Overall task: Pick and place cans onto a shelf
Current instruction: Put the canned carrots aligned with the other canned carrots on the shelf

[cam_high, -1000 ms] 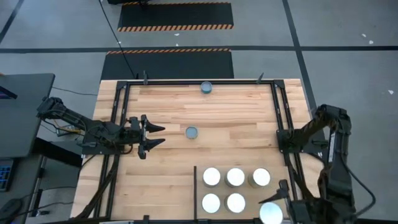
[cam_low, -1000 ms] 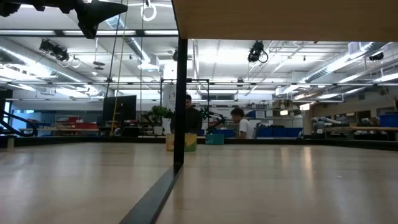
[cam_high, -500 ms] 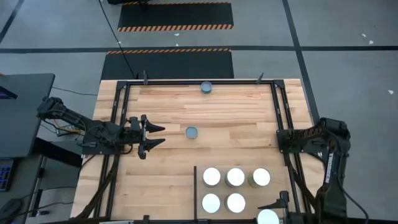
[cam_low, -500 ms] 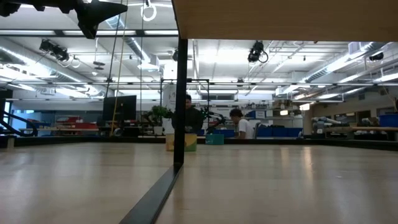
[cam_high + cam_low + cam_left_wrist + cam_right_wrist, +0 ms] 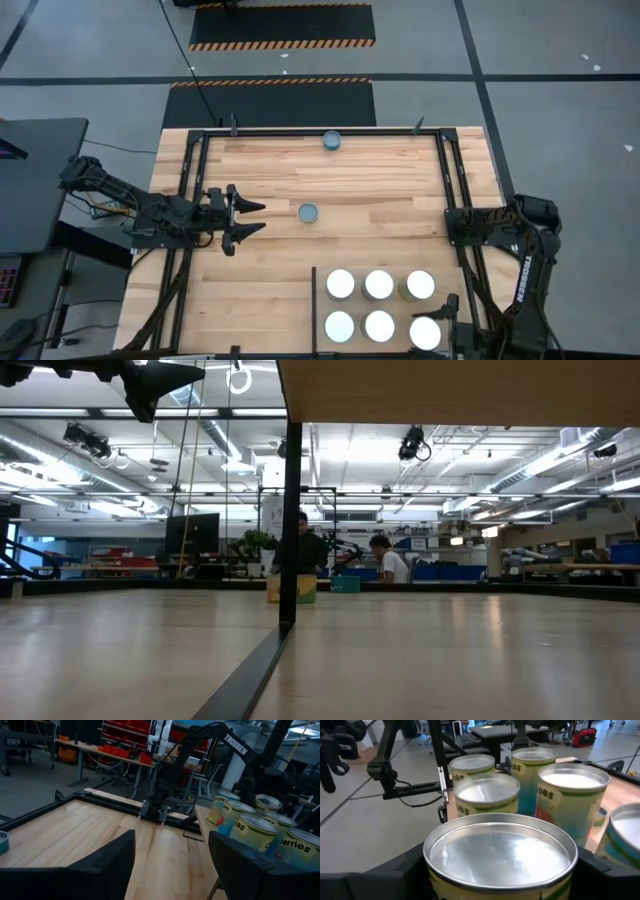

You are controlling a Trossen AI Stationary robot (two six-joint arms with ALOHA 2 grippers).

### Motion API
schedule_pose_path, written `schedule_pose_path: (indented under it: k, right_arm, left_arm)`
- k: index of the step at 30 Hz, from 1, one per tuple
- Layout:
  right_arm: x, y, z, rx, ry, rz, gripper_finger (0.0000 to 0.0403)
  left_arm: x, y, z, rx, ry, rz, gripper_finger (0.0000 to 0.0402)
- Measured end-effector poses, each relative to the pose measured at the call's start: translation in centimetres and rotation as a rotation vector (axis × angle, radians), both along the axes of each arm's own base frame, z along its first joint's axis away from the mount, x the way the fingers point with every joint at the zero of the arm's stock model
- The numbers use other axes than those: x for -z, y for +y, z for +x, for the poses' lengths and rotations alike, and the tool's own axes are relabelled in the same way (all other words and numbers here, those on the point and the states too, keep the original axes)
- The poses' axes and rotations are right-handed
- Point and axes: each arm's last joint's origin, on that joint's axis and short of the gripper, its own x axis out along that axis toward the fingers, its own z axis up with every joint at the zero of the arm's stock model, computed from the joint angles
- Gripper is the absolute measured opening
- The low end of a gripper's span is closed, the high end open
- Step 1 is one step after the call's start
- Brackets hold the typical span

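- Five cans [image 5: 379, 285] stand on the shelf [image 5: 320, 310], right of its black divider bar.
- My right gripper [image 5: 428, 333] is clamped on a sixth can [image 5: 500, 852], seemingly over the shelf's last gap; whether it rests there, I cannot tell.
- Two blue-grey cans [image 5: 309, 212] wait beyond the divider.
- My left gripper [image 5: 243, 221] hovers there, jaws apart, empty.

- Six small silver-topped cans [image 5: 379, 285] grouped at the near edge of the board: three in the back row, three in front.
- Two dull blue-grey-topped cans: one mid-board [image 5: 308, 212], one at the far edge [image 5: 332, 141].
- Two dark robot arms.
- Two black-and-yellow striped floor mats [image 5: 281, 24].
- Two people in the room behind [image 5: 383, 558].
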Motion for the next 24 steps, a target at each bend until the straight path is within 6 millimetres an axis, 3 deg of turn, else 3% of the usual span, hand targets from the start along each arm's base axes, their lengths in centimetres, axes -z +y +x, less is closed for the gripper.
schedule_pose_path:
  k: [13, 24]
  right_arm:
    - [2.4, -0.9, -0.3, 0.034, -0.08, -0.012, 0.0323]
    - [2.3, -0.9, 0.2, 0.013, -0.015, -0.065, 0.0374]
  left_arm:
    - [0.0, 0.0, 0.0, 0.0, 0.0, 0.0, 0.0256]
    - [0.0, 0.0, 0.0, 0.0, 0.0, -0.001, 0.0256]
